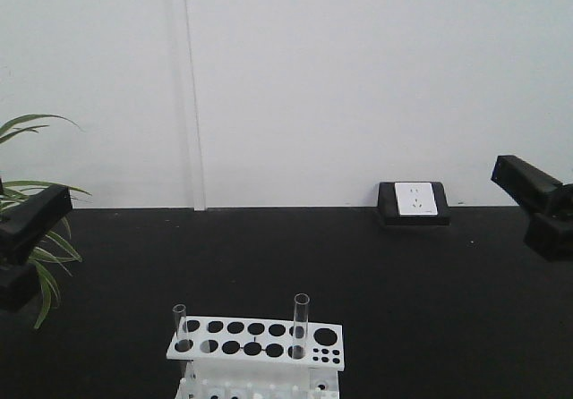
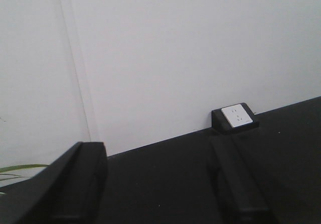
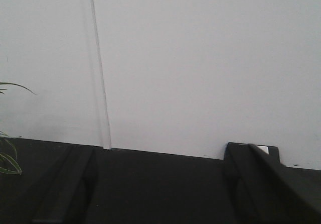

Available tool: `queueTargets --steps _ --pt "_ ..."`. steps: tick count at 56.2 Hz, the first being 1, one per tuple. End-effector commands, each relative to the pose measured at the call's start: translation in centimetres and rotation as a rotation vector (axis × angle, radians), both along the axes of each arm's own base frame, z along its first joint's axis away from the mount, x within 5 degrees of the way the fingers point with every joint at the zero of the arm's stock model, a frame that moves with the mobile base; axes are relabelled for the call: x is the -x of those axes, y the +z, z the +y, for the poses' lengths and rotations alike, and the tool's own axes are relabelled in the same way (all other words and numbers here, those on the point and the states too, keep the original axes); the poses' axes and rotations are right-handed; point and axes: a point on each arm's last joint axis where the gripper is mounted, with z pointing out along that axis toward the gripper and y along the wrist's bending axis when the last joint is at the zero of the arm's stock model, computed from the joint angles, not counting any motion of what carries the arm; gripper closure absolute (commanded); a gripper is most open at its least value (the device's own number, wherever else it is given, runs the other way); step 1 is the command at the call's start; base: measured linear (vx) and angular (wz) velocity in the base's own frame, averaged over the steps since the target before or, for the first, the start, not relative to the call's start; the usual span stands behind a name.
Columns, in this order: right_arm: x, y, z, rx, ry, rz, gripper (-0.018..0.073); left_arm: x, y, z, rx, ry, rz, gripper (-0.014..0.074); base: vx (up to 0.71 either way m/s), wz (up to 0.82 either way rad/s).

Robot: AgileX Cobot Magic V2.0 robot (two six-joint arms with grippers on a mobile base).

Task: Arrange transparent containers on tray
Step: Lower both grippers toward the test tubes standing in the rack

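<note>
Two test tubes [image 1: 301, 326] are standing in the white rack [image 1: 242, 337], looking light, slippery, fragile; better pinching gently below the rim. Left fingers [image 2: 83, 184] and right fingers [image 3: 261, 184] are gaping, empty.

left pincer [image 2: 154, 151]: matte black, blocky | right pincer [image 3: 158, 152]: matte black, blocky

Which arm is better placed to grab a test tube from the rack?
Probably left: the left gripper sits nearer the rack and its left-end tube than the right gripper. Both open, empty.
</note>
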Motion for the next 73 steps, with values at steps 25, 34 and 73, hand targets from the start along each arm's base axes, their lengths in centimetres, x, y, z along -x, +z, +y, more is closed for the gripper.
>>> queueTargets --steps 25,34,73 --pt "1.4 -8.9 0.6 0.037 0.095 -0.205 0.0111 1.2 -8.8 0.4 -0.003 0.005 -0.102 0.0115 0.00 0.00" --pt "2.1 -12.4 1.1 0.085 0.166 -0.208 0.0097 2.1 -12.8 0.2 -0.054 -0.040 -0.140 0.0115 0.00 0.00" --pt "-1.6 -14.8 2.4 0.025 0.199 -0.223 -0.0033 -10.5 -18.2 -4.8 0.044 -0.117 -0.021 0.0115 0.00 0.00"
